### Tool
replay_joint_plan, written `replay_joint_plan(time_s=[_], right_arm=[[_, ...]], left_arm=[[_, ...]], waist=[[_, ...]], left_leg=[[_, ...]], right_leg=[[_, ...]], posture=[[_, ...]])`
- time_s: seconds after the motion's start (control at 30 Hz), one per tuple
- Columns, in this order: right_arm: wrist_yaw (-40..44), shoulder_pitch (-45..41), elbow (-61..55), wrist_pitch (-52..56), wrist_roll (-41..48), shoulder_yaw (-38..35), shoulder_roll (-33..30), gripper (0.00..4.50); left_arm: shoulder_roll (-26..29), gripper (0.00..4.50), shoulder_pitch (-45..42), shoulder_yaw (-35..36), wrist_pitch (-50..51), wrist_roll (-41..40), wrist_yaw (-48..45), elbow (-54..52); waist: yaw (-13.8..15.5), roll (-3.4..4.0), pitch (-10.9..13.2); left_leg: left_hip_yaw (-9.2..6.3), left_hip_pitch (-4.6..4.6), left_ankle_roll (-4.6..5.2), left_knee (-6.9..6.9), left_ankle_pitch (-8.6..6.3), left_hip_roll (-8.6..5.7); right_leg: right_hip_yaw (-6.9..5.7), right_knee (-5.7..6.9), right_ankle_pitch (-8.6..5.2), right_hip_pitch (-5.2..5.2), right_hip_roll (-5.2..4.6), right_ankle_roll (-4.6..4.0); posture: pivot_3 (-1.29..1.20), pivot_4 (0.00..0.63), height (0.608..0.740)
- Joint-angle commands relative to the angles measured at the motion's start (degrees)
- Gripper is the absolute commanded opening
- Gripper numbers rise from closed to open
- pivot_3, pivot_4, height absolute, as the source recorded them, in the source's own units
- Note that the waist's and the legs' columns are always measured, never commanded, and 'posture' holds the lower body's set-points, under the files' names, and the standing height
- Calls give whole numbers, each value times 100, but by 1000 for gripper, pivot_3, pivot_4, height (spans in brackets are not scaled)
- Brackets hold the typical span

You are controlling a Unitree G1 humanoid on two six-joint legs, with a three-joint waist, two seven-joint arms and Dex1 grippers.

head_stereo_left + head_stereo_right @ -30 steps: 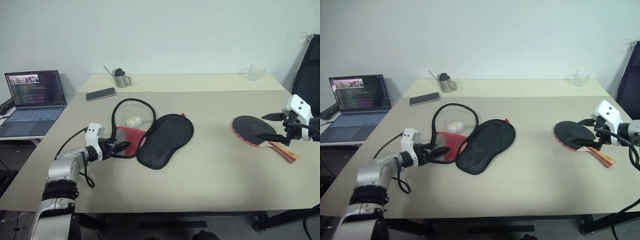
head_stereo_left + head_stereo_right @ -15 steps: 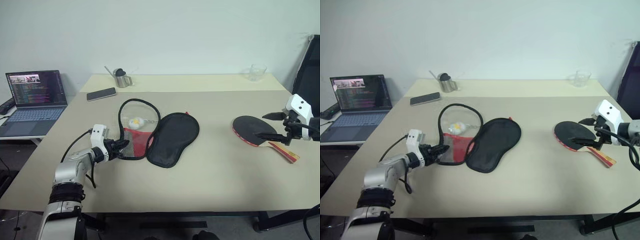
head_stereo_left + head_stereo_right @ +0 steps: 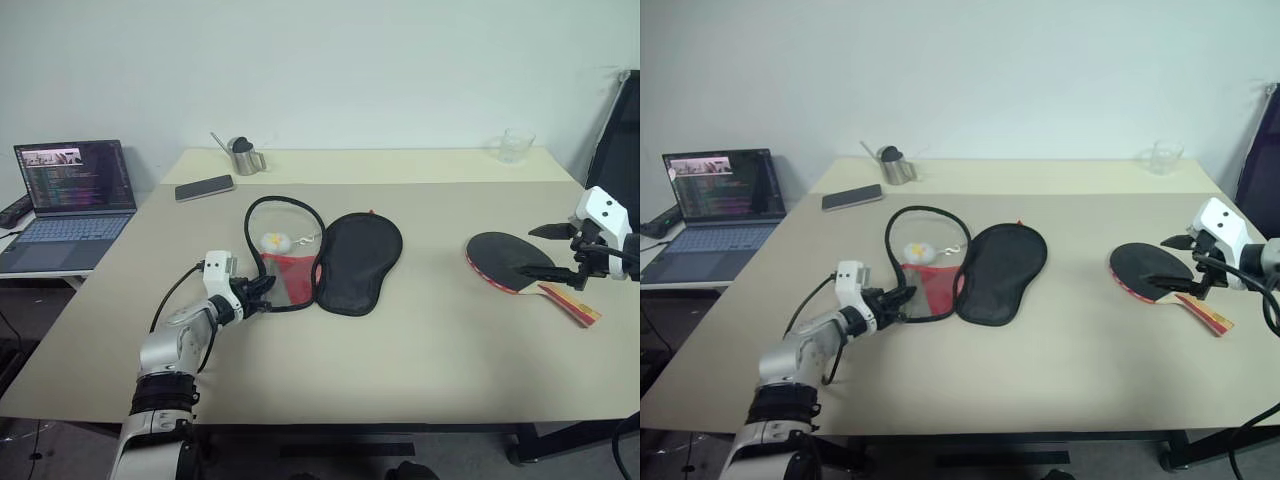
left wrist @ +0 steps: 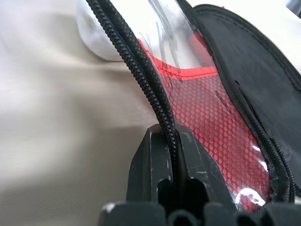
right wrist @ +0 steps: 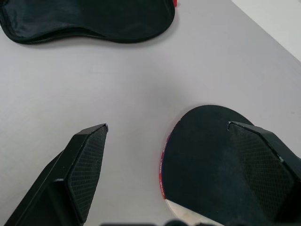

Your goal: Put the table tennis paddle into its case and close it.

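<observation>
The open case (image 3: 340, 262) lies mid-table (image 3: 420, 350), with no readable writing on it. The left gripper (image 3: 262, 291) is pinched tight on the case's black zip edge. The table tennis paddle (image 3: 515, 266) lies at the right, under the right gripper (image 3: 545, 250), whose fingers are spread wide.

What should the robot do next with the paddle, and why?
Probably lower the open right gripper onto the table tennis paddle and close on it. The paddle lies flat on the table, ungripped, while the left gripper is shut on the open case zipper edge, moving it.
</observation>
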Motion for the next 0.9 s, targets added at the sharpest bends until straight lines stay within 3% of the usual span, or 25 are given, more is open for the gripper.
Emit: replay_joint_plan(time_s=[0.03, 0.37, 0.9], right_arm=[[-6, -20, -219, -9, 127, -182, -140, 4500], [-44, -119, -167, -45, 102, -97, -31, 4500], [-71, -26, -250, -36, 125, -112, 36, 4500]], left_arm=[[-39, 20, -356, -90, -268, 20, -46, 57], [-40, 20, -1441, -555, -886, 456, -532, 1560], [-163, 20, -1555, -660, -1077, 695, -550, 2112]], waist=[[18, 0, 0], [66, -1, 0], [67, -2, 0]], left_leg=[[1, 0, 0, 0, 0, 0], [3, -2, 0, 1, 0, -1], [4, -2, 0, 0, 0, -1]], right_leg=[[0, 0, 0, 0, 0, 0], [-3, -4, 0, 0, 1, 1], [0, -7, 0, 0, 1, 1]], posture=[[0, 150, 740], [0, 150, 740], [0, 150, 740]])
